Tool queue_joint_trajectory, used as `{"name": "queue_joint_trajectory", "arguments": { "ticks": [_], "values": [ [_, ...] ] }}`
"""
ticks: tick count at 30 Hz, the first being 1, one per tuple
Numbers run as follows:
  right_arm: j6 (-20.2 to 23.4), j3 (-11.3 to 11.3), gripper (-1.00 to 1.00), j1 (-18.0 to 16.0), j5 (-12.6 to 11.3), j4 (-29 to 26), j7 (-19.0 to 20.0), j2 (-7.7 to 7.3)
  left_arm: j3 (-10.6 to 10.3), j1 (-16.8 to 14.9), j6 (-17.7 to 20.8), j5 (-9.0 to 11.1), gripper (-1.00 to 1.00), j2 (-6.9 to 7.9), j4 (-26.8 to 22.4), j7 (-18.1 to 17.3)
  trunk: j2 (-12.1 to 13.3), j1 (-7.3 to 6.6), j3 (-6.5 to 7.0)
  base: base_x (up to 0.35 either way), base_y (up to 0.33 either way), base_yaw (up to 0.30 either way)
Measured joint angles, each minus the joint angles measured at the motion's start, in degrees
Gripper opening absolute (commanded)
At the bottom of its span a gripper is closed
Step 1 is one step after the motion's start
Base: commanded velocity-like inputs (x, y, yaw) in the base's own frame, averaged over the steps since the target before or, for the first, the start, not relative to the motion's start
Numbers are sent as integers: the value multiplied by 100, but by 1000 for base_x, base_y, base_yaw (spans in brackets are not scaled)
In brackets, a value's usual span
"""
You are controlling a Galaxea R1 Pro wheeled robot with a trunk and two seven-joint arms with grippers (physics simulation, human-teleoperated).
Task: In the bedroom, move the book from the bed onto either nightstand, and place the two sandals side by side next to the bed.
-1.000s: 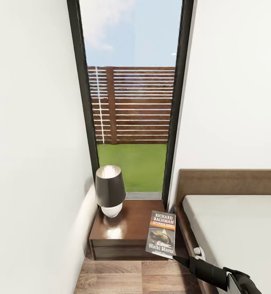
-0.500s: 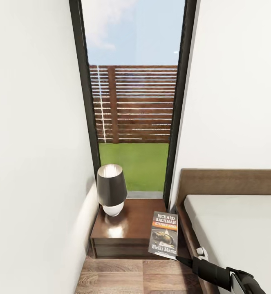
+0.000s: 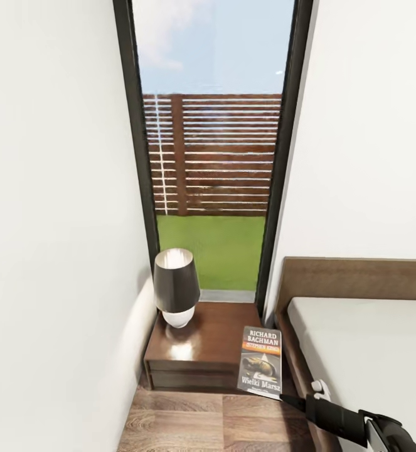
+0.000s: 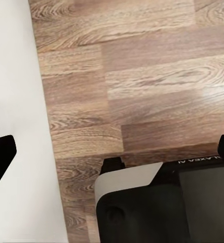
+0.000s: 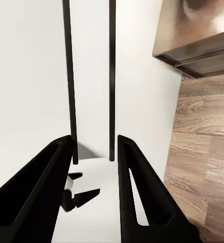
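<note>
The book [image 3: 261, 363], with its dark cover, orange band and white lettering, hangs tilted over the right front edge of the dark-brown nightstand [image 3: 211, 336]. My right gripper [image 3: 297, 400] reaches in from the lower right and is shut on its near edge. In the right wrist view both black fingers [image 5: 51, 172] press the book's white page edge [image 5: 90, 91]. The grey-mattressed bed [image 3: 371, 351] and its brown headboard [image 3: 358, 276] lie just right of the book. My left gripper [image 4: 112, 152] hangs open over the wood floor [image 4: 142, 76]. The sandals are out of view.
A lamp [image 3: 177, 290] with a dark shade and white base stands on the nightstand's back left. A white wall [image 3: 51, 251] closes in on the left. The tall dark-framed window [image 3: 214, 157] behind shows lawn and fence. A narrow strip of plank floor [image 3: 195, 427] runs in front.
The whole picture has slid right and slightly up, so the camera moved. The book stays in my right gripper at the nightstand's right front edge, a little further right.
</note>
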Motion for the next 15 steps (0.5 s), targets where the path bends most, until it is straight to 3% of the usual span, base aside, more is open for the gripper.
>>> {"name": "queue_joint_trajectory", "arguments": {
  "ticks": [15],
  "values": [
    [321, 0, -100, -200, 12, -27, -9, -76, 0, 1, 0, 3, 100, -11, -8, -21, 4, 0, -133, 0, 0, 79]
  ]
}}
